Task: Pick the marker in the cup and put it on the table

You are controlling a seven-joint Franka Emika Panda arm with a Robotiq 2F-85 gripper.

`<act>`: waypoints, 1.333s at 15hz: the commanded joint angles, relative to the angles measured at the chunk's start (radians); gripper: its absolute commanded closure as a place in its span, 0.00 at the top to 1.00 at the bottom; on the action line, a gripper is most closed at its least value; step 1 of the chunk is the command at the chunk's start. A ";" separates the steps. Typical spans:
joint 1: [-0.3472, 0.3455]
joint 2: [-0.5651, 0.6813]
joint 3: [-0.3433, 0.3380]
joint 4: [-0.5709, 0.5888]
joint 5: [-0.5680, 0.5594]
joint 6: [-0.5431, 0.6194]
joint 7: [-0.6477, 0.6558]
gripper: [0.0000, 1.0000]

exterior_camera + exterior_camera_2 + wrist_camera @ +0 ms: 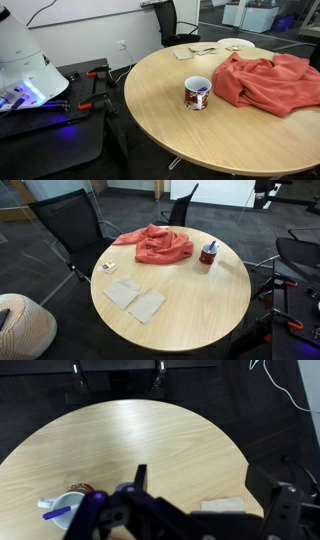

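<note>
The white cup with a red picture stands on the round light wood table (200, 140), in both exterior views (198, 93) (208, 253). In the wrist view the cup (68, 502) is at the lower left, and the blue-purple marker (57, 513) leans inside it. The marker's tip shows above the rim in an exterior view (211, 244). My gripper (205, 485) hovers high above the table, up and to the right of the cup. It is open and empty, with bare table top between its fingers. The gripper shows in only one exterior view.
A red cloth (265, 80) (160, 242) lies bunched next to the cup. Paper sheets (135, 298) and a small card (107, 268) lie on the table; a white paper (225, 506) shows below the gripper. Chairs (70, 225) ring the table. A black bench with clamps (50, 125) stands beside the robot base (20, 50).
</note>
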 commanded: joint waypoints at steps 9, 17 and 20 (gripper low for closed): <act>-0.038 0.005 0.029 -0.012 0.016 0.101 0.102 1.00; -0.067 0.081 0.041 -0.083 0.001 0.506 0.439 1.00; -0.078 0.121 0.045 -0.123 -0.023 0.670 0.576 1.00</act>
